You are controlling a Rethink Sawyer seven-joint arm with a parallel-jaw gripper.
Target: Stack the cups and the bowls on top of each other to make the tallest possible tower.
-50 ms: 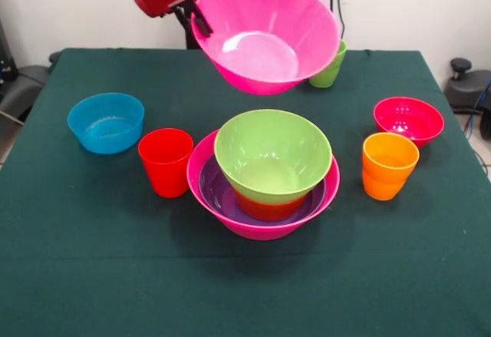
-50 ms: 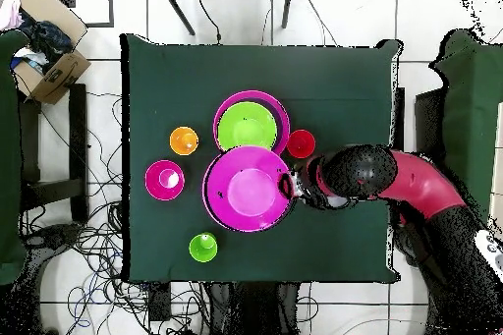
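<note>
Clamped on the rim of a pink bowl (image 1: 265,34), my end effector (image 1: 201,21) holds it tilted in the air, well clear of the green surface (image 1: 92,260), with its mouth tipped toward the front camera. In the overhead view the end effector (image 2: 290,186) grips that bowl's (image 2: 248,190) edge on the side nearest my arm.

Below the held bowl in the front view, resting on the surface, is the tower (image 1: 265,176): a second pink bowl (image 1: 203,187) as base, a purple bowl (image 1: 219,191) nested in it, an orange-red bowl (image 1: 265,208) inside that, and a lime bowl (image 1: 272,153) on top.

A red cup (image 1: 166,161) stands just beside the tower's base, and a blue bowl (image 1: 106,122) sits farther out on that same side. On the opposite side stand an orange cup (image 1: 389,165) and, near it, a crimson bowl (image 1: 408,120). A green cup (image 1: 328,68) shows partly behind the held bowl, on the side away from my end effector.
</note>
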